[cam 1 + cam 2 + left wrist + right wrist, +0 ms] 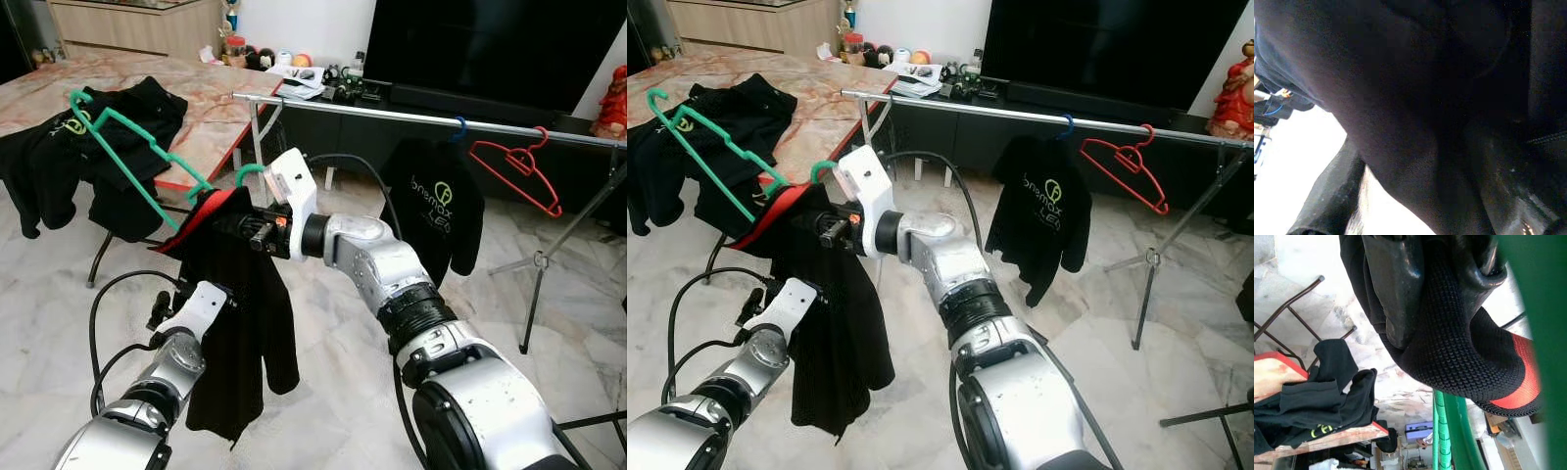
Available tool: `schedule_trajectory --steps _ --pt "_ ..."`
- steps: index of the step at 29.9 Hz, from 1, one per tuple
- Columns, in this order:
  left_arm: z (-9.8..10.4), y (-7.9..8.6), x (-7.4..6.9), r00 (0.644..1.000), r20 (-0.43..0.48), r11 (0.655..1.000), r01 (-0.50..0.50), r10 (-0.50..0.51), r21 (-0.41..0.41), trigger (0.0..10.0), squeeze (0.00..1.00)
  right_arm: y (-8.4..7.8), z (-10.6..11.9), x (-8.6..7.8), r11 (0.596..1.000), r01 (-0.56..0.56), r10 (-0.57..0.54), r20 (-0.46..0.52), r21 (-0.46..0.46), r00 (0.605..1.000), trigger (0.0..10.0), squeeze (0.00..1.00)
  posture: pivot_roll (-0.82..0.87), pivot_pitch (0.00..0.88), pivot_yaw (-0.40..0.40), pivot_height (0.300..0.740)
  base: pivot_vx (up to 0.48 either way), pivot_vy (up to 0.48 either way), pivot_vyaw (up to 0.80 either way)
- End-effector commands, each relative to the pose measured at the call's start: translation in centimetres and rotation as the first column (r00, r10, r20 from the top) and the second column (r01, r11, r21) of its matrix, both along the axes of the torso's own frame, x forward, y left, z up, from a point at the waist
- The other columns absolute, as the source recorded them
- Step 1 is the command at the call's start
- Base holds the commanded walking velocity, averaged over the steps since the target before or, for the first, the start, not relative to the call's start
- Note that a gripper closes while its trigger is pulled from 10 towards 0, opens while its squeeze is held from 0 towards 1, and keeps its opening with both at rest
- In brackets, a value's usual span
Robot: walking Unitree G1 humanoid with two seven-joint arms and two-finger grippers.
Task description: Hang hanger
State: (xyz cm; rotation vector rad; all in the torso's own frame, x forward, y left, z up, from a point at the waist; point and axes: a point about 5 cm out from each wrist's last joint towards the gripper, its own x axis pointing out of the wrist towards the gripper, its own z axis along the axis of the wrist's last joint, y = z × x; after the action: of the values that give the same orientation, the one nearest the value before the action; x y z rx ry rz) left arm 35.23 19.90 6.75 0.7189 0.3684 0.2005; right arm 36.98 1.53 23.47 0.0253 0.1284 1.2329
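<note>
**A:** What is hidden here?

**B:** The right gripper (232, 227) is mostly buried in the collar of the black shirt (240, 323). In the right wrist view one black finger (1396, 289) presses into the knit cloth beside the green hanger (147, 152), so it is pinched on the shirt's collar at the hanger's neck. The left gripper (211, 294) sits below the right one, pushed into the hanging cloth; its wrist view is almost all dark fabric, and I cannot tell how its fingers stand.

**A:** Where is the hanger, and how does it lie?

**B:** It sticks out of the collar just at the right gripper. Its long axis runs up and away to that gripper's left, over the edge of the marble table (211, 108), tilted rather than level. The small curved hook (250, 172) rises right above the gripper, next to the white wrist housing.

**A:** Room and edges?

**B:** The metal rail (392, 116) runs beyond and above the right gripper, off to its right. On it hang another black shirt (436, 211) and a red hanger (514, 171). The stretch of rail nearest the gripper is bare. More dark clothes (59, 157) lie on the table to its left, and open tiled floor (343, 343) lies beneath the arms.
</note>
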Motion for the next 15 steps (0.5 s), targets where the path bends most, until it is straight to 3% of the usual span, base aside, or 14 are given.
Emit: schedule_trajectory --steps 1,9,15 --pt "0.0 -0.3 0.0 1.000 0.000 1.000 0.010 -0.010 -0.016 0.0 0.00 -0.1 1.1 0.0 1.000 -0.002 0.001 0.041 0.017 0.999 10.0 0.00 0.10 0.000 -0.090 0.740 0.000 0.000 0.00" --pt "-0.6 -0.8 -0.2 0.999 -0.003 0.995 0.047 -0.048 -0.089 0.0 0.00 -2.3 -1.0 0.5 0.997 0.067 -0.067 0.011 -0.042 0.998 10.0 0.00 0.09 0.000 -0.086 0.740 0.000 0.000 0.00" --pt "-0.8 -0.9 -0.4 0.998 -0.011 0.994 0.053 -0.055 -0.101 0.0 0.00 -2.7 -1.3 0.6 0.996 0.076 -0.075 0.004 -0.049 0.997 10.0 0.00 0.09 0.000 -0.082 0.740 0.000 0.000 0.00"
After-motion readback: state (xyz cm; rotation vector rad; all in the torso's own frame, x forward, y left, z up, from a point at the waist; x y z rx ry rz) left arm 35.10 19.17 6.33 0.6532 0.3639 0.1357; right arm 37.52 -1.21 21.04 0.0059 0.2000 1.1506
